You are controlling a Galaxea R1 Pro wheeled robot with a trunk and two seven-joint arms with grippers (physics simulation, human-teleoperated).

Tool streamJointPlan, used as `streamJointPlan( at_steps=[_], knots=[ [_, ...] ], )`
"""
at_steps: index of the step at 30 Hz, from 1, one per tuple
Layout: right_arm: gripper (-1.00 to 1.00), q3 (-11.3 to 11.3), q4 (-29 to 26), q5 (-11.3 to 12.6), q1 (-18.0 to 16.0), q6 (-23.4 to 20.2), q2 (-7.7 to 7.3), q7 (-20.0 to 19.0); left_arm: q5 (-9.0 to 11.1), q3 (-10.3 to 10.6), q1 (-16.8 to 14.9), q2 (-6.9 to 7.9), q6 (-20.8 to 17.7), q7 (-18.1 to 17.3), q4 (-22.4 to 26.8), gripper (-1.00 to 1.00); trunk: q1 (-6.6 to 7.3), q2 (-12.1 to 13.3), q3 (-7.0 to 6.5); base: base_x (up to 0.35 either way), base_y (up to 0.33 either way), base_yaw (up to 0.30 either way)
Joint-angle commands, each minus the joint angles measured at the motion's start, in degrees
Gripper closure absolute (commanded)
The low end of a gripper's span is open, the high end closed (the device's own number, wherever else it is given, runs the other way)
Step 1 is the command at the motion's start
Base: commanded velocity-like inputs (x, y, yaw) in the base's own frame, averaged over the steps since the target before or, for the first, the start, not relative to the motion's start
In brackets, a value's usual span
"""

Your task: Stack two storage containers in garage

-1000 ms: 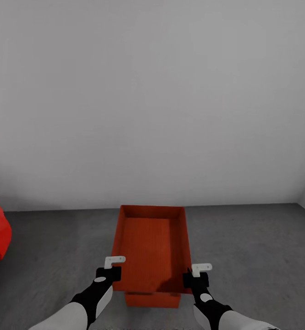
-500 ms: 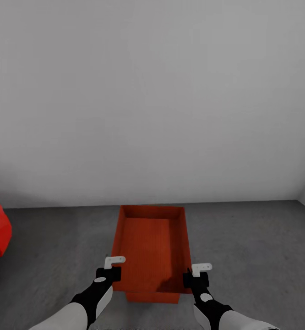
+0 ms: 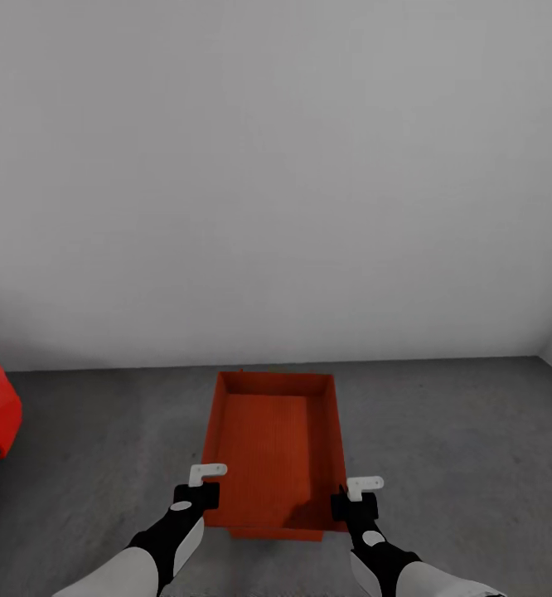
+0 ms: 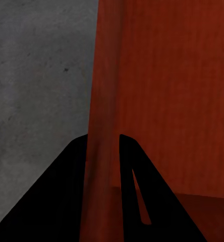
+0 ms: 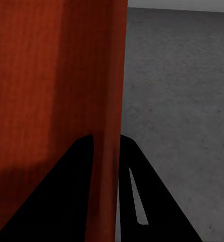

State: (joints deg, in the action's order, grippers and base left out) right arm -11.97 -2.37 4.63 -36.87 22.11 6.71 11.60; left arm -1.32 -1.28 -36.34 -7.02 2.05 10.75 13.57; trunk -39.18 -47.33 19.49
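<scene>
Head view: held upper container over lower container, left gripper and right gripper clamped on side walls.

Left gripper clamps container wall; floor beside.

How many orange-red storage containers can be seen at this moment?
2. The upper container is held by the left gripper and right gripper on its side walls. The lower container shows as a thin strip beneath its near edge, mostly hidden.
</scene>
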Motion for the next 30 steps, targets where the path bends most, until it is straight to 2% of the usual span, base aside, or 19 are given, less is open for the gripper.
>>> streamJointPlan(
  at_steps=[1, 30],
  knots=[
    [1.0, 0.1, 0.17, 1.79, -0.04, 0.48, 0.01, 0.44, -0.26, -0.83, -0.08, -0.03, 0.14, 0.41, 0.04, 1.0, -0.01, -0.06, 0.16, 0.0, 0.0, 0.0],
    [1.0, 0.1, 0.17, 1.78, -0.04, 0.48, 0.02, 0.44, -0.26, -0.83, -0.07, -0.01, 0.14, 0.41, -0.02, 1.0, -0.01, -0.06, 2.78, 0.0, 0.0, 0.0]
  ],
)
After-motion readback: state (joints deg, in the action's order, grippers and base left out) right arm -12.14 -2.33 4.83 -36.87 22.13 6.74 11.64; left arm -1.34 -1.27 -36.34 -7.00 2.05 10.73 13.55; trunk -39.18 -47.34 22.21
